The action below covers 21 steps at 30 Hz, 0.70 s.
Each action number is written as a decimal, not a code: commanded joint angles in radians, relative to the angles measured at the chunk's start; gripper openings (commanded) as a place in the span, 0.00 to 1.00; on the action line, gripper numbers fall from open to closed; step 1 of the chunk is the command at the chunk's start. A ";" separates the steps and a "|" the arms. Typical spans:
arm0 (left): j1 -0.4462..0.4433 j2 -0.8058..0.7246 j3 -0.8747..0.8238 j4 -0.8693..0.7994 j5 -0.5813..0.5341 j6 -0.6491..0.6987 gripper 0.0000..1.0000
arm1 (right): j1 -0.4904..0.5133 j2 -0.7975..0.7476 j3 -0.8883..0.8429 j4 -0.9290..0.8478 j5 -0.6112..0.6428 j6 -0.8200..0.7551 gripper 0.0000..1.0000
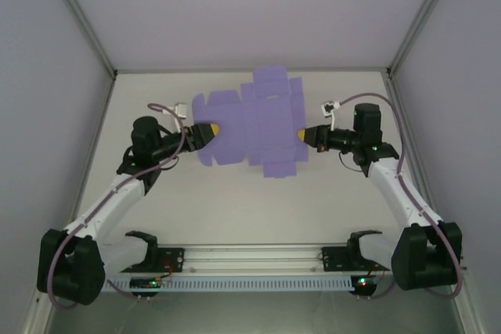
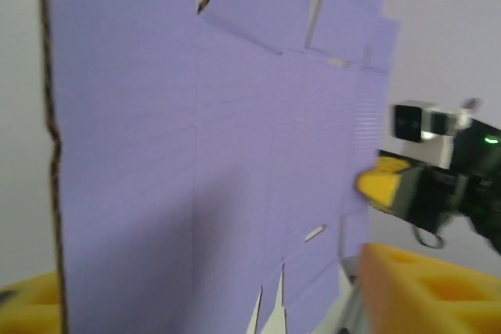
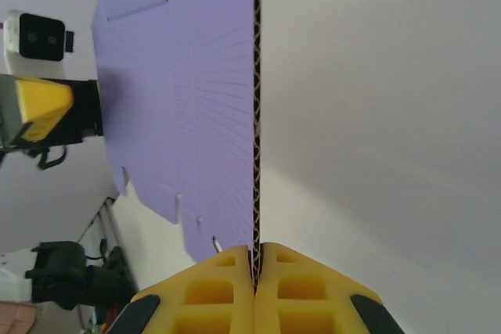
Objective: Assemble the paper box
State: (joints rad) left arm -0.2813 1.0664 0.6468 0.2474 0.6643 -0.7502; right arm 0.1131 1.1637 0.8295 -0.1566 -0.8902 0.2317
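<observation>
The paper box (image 1: 258, 127) is a flat lavender die-cut sheet with tabs and flaps, lifted above the table's far middle. My right gripper (image 1: 301, 135) is shut on its right edge. In the right wrist view the yellow fingers (image 3: 227, 295) pinch the sheet's corrugated edge (image 3: 256, 154), and the gripper (image 3: 256, 260) is closed tight. My left gripper (image 1: 210, 131) sits at the sheet's left edge. In the left wrist view its yellow fingers (image 2: 423, 287) stand wide apart, so the gripper (image 2: 215, 291) is open with the sheet (image 2: 196, 154) between them.
Bare white table (image 1: 235, 201) lies under and in front of the sheet. Grey enclosure walls and metal posts (image 1: 78, 21) ring the workspace. An aluminium rail (image 1: 258, 260) with the arm bases runs along the near edge.
</observation>
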 commanded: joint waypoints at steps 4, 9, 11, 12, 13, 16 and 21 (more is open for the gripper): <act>0.008 -0.081 0.032 -0.488 -0.422 0.185 0.99 | 0.119 0.104 0.105 -0.221 0.399 -0.223 0.00; 0.012 -0.071 0.032 -0.558 -0.474 0.195 0.99 | 0.197 0.241 0.155 -0.226 0.604 -0.384 0.00; 0.011 -0.044 0.028 -0.508 -0.378 0.207 1.00 | 0.224 0.295 0.188 -0.229 0.706 -0.425 0.00; 0.010 -0.025 0.025 -0.464 -0.310 0.216 0.99 | 0.244 0.321 0.199 -0.217 0.763 -0.462 0.00; 0.011 -0.006 0.021 -0.416 -0.252 0.224 1.00 | 0.266 0.339 0.201 -0.196 0.812 -0.497 0.00; 0.010 0.064 0.026 -0.265 -0.086 0.205 1.00 | 0.335 0.389 0.206 -0.124 0.945 -0.593 0.00; -0.005 0.214 0.132 -0.170 0.028 0.181 1.00 | 0.420 0.447 0.217 -0.031 1.053 -0.676 0.00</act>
State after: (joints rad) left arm -0.2775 1.2320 0.6830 -0.0387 0.5659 -0.5678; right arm 0.4999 1.5959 1.0267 -0.2699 0.0265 -0.3309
